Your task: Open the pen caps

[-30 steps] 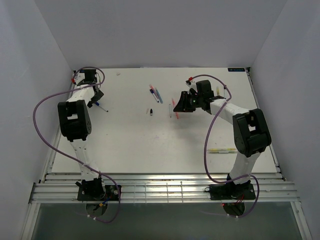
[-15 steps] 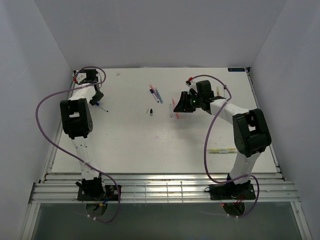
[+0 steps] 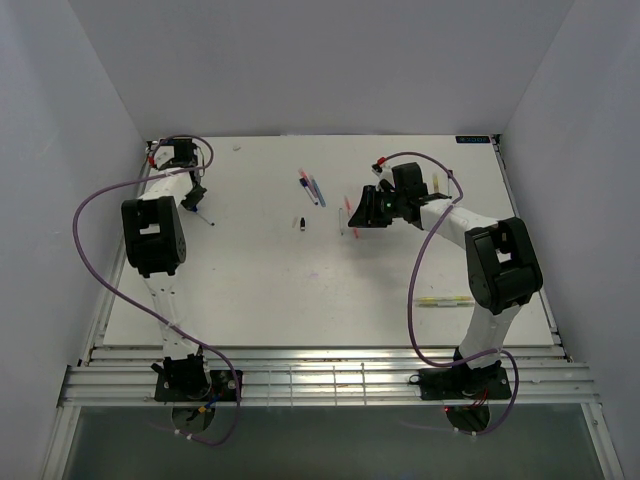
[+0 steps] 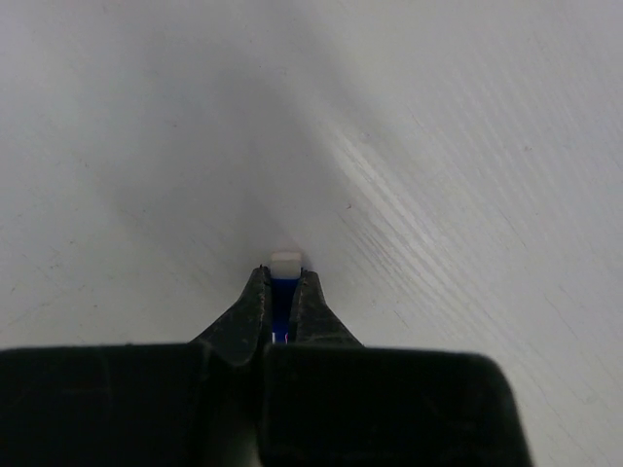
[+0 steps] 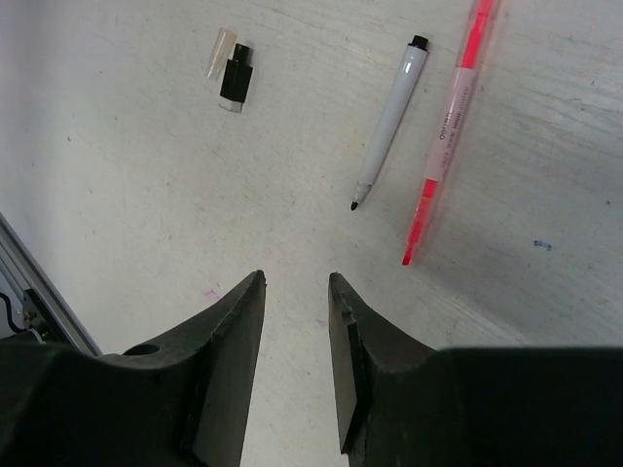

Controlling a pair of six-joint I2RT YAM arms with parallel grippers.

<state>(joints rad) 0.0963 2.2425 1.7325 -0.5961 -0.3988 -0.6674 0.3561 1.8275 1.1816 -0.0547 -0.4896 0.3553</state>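
Observation:
My left gripper (image 4: 283, 284) is shut on a blue pen (image 4: 282, 297) whose white end (image 4: 285, 262) pokes out past the fingertips; in the top view this gripper (image 3: 194, 197) sits at the table's far left with the pen's dark tip (image 3: 207, 219) sticking out. My right gripper (image 5: 295, 282) is open and holds nothing. It hovers over the table short of an uncapped white pen (image 5: 390, 121) and a pink pen (image 5: 447, 131). A black pen cap (image 5: 235, 74) lies beside a pale cap further left. From above, the right gripper (image 3: 358, 213) is next to the pink pen (image 3: 349, 209).
A cluster of blue and pink pens (image 3: 312, 188) lies at the far middle of the white table (image 3: 300, 290). The black cap (image 3: 300, 222) lies just in front of them. A yellow pen (image 3: 445, 300) rests near the right arm's elbow. Walls enclose the table on three sides.
The left gripper's jaws have closed onto the blue pen, and the left arm has shifted slightly. The right arm and the pens on the table have stayed put.

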